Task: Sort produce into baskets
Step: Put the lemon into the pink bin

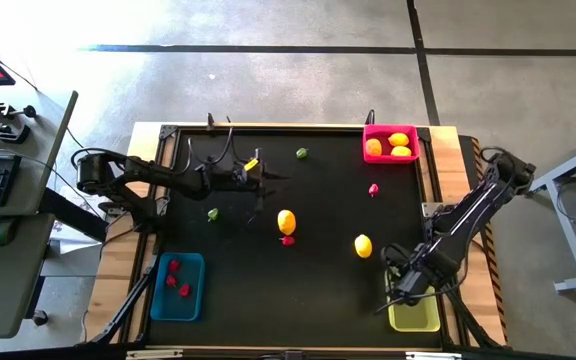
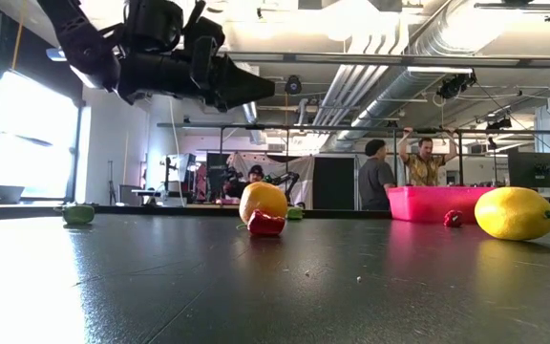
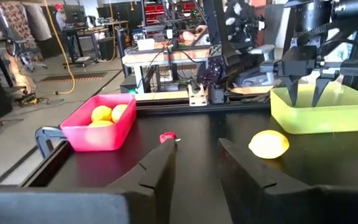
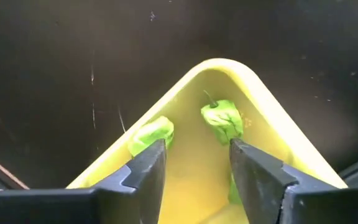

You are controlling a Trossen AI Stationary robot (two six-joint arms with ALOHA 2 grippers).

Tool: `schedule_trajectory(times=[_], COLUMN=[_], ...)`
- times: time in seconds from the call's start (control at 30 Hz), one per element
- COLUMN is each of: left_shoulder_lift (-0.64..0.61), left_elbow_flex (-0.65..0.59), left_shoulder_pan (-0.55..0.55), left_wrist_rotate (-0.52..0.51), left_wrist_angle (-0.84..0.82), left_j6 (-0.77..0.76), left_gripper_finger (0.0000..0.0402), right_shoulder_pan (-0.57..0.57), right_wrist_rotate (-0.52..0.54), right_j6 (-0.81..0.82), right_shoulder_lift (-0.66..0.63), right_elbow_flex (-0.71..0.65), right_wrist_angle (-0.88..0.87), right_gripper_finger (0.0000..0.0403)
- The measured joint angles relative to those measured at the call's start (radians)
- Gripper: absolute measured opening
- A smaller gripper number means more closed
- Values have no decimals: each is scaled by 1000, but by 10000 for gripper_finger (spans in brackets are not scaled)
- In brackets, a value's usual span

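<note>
Jaws of the right gripper stand parted with nothing between them, hanging over the yellow-green rectangular plastic bin; two green toy pieces lie in the bin's corner just beyond the fingertips, and a third green bit may sit behind one finger, cannot tell. Left gripper hangs above the black table with its jaws partly open and nothing held. Ahead of the left jaws: one small red toy piece on the table, one yellow lemon-like toy off to the side of it near the yellow-green bin, and the pink-red rectangular plastic bin holding three yellow-orange lemon-like toys. Loose on the table in the high view: two yellow lemon-like toys, one orange-yellow with a red piece touching it, two red pieces in all, and two green pieces, one beyond the left jaws and one beside the left arm. Blue rectangular plastic bin sits well apart from both jaws, three red pieces inside. Two persons stand in the room behind the table.
</note>
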Motion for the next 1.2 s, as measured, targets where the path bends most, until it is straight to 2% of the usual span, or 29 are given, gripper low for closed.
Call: schedule_trajectory(times=[0.13,0.27,0.37,0.43,0.63,0.77,0.93,1.0,1.2], left_shoulder_lift=[0,0,0,0,0,0,0,0,0], left_elbow_flex=[-45,-79,-115,-130,-162,-178,-190,-193,-193], left_shoulder_pan=[18,30,31,29,29,29,29,28,27], left_wrist_rotate=[0,0,-1,-1,0,0,0,0,0], left_wrist_angle=[58,83,130,147,164,178,178,172,173], left_j6=[-6,-4,16,26,20,20,17,12,-6], left_gripper_finger=[60,10,6,6,1,1,0,1,1], right_shoulder_pan=[-27,-60,-102,-144,-314,-419,-517,-538,-556], right_wrist_rotate=[22,77,151,204,309,369,368,327,181], right_j6=[-2,-86,-209,-300,-479,-684,-869,-839,-586], right_shoulder_lift=[-71,-131,-155,-155,-130,-84,9,41,80], right_elbow_flex=[0,0,0,1,1,1,1,1,1], right_wrist_angle=[-45,-66,-63,-54,18,177,401,421,329], right_gripper_finger=[126,63,14,8,42,72,136,168,254])
